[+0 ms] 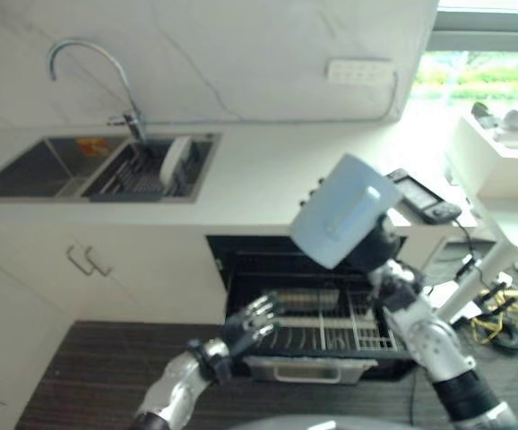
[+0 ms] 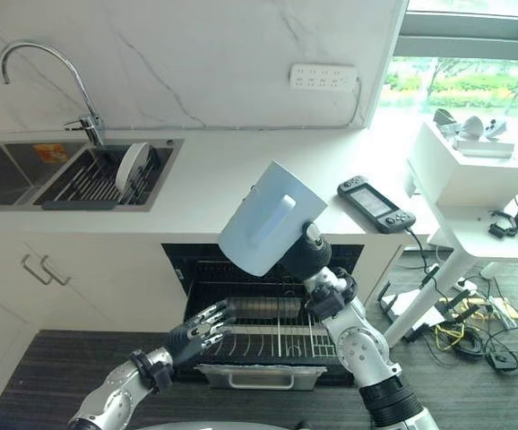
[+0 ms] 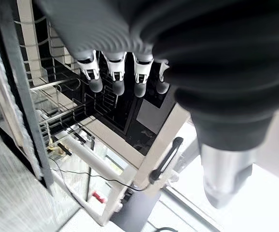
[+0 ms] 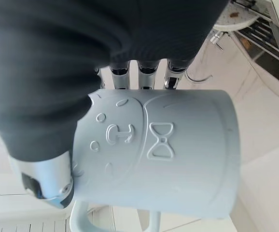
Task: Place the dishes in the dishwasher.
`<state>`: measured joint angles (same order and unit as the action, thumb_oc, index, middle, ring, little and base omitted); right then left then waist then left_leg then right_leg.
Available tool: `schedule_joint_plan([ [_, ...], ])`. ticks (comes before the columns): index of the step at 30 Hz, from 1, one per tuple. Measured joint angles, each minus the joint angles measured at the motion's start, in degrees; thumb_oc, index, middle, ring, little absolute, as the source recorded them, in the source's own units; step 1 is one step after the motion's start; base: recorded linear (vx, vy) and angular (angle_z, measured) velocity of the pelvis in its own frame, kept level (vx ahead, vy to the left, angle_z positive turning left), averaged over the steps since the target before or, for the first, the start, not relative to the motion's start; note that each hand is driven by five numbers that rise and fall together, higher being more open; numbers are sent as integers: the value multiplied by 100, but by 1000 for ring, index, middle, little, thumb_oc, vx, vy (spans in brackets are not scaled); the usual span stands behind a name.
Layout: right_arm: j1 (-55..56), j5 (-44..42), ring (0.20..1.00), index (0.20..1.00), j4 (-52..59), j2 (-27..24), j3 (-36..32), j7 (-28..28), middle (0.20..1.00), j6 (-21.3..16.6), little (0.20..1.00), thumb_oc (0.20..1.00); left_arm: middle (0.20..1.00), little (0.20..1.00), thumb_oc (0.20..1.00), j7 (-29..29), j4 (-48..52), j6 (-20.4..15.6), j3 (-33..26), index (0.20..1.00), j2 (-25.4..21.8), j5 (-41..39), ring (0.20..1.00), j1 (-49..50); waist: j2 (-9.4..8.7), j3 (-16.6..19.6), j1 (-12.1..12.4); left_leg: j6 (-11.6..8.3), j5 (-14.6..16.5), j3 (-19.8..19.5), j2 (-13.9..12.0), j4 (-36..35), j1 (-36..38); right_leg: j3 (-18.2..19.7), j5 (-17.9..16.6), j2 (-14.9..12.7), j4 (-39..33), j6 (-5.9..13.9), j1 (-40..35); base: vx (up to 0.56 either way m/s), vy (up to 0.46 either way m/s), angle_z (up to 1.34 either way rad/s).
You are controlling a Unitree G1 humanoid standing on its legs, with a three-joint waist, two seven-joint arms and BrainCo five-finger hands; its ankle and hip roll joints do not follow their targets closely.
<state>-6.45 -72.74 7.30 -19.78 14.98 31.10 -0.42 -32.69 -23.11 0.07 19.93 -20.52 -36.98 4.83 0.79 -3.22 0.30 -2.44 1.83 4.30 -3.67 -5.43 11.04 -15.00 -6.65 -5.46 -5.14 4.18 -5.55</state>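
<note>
The right hand [image 2: 308, 253] is wrapped tight around a pale blue mug [image 2: 263, 219], held up mid-frame above the open dishwasher rack [image 2: 277, 336]. The mug looks hard, smooth and breakable; its body gives the best hold. The left hand [image 2: 201, 330] hangs loose at lower left.

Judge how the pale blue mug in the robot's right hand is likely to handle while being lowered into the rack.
The mug looks rigid and probably ceramic, so likely fragile. Its smooth wall may slip in the right hand. Held tilted, it could snag the dishwasher rack.
</note>
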Motion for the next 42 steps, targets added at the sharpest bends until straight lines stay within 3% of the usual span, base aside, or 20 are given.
schedule_joint_plan([
  [4, 0, 661, 200, 200, -597, -220, -64, -368, 200, -245, 200, 200, 1000, 1000, 1000, 294, 2, -274, 52, 1000, -403, 838, 1000, -34, -58, 29, 1, 0, 3, -25, 0, -1, -13, -17, 6, -3, 0, 4, 0, 40, 11, 3],
  [7, 2, 1326, 200, 200, -1284, -574, -360, -788, 200, -413, 200, 200, 1000, 1000, 1000, 869, 119, -594, 281, 1000, -1079, 2222, 1000, -142, -40, 11, 10, 1, 4, -40, -2, -1, -32, -29, 11, -4, -1, 7, 10, 70, 0, 3],
  [12, 50, 1634, 200, 200, -1940, -769, -611, -917, 200, -547, 200, 200, 1000, 1000, 1000, 1224, 790, -616, 546, 1000, -1859, 3639, 1000, -367, -20, -118, 18, -16, -9, -91, -6, -1, -119, -107, 32, -7, -1, 25, 53, 27, -16, 8],
  [15, 5, 1787, 200, 200, -2137, -771, -586, -943, 200, -576, 200, 200, 1000, 1000, 1000, 1201, 977, -644, 760, 1000, -2148, 4059, 1000, -677, -22, -325, 26, -35, -57, -149, -8, 1, -214, -157, 24, -8, 0, 16, 122, -31, -21, 9],
  [18, -18, 1959, 200, 200, -2339, -777, -522, -972, 200, -605, 200, 200, 1000, 1000, 1000, 878, 1058, -639, 781, 1000, -2236, 4100, 1000, -837, 20, -523, 27, -51, -72, -210, -16, 2, -300, -192, 23, -6, 0, 14, 182, 5, -23, 8],
  [22, -281, 2265, 200, 200, -2933, -1084, -147, -1085, 200, -616, 200, 200, 1000, 1000, 1000, 550, 1372, -691, 1224, 1000, -2805, 4332, 1000, -1175, 39, -760, 37, -59, -82, -217, -16, 39, -317, -217, 24, -8, 2, 14, 182, 3, -6, 3],
  [30, -594, 2553, 200, 200, -4199, -1114, 256, -1298, 200, -501, 200, 200, 1000, 1000, 1000, 124, 1356, -833, 1901, 1000, -2886, 4506, 1000, -2113, 109, -1388, 169, -81, -88, -404, 1, 280, -534, -406, 22, -48, 24, 8, 187, -30, -20, 13],
  [33, -1187, 2551, 200, 200, -4571, -1115, 246, -1420, 200, -504, 200, 200, 1000, 1000, 1000, -76, 1401, -932, 2332, 1000, -2904, 4726, 1000, -2676, 146, -1758, 169, -121, -57, -511, 10, 514, -728, -489, 55, -92, 178, -35, 281, -39, -46, 21],
  [38, -1749, 2660, 200, 200, -4827, -1177, 204, -1690, 200, -671, 200, 200, 1000, 1000, 1000, -249, 1654, -1162, 2542, 1000, -3038, 4950, 1000, -2921, 222, -1942, 284, -147, -48, -602, 6, 804, -1115, -600, 95, -109, 381, -75, 551, -124, -49, 13],
  [42, -3251, 2653, 200, 200, -5645, -1514, 189, -1805, 200, -677, 200, 200, 1000, 1000, 1000, -122, 1700, -1464, 3028, 1000, -3353, 5168, 1000, -4409, 462, -2680, 437, -164, -78, -693, 16, 1287, -1849, -632, 85, -199, 831, -184, 1250, -194, -22, 10],
])
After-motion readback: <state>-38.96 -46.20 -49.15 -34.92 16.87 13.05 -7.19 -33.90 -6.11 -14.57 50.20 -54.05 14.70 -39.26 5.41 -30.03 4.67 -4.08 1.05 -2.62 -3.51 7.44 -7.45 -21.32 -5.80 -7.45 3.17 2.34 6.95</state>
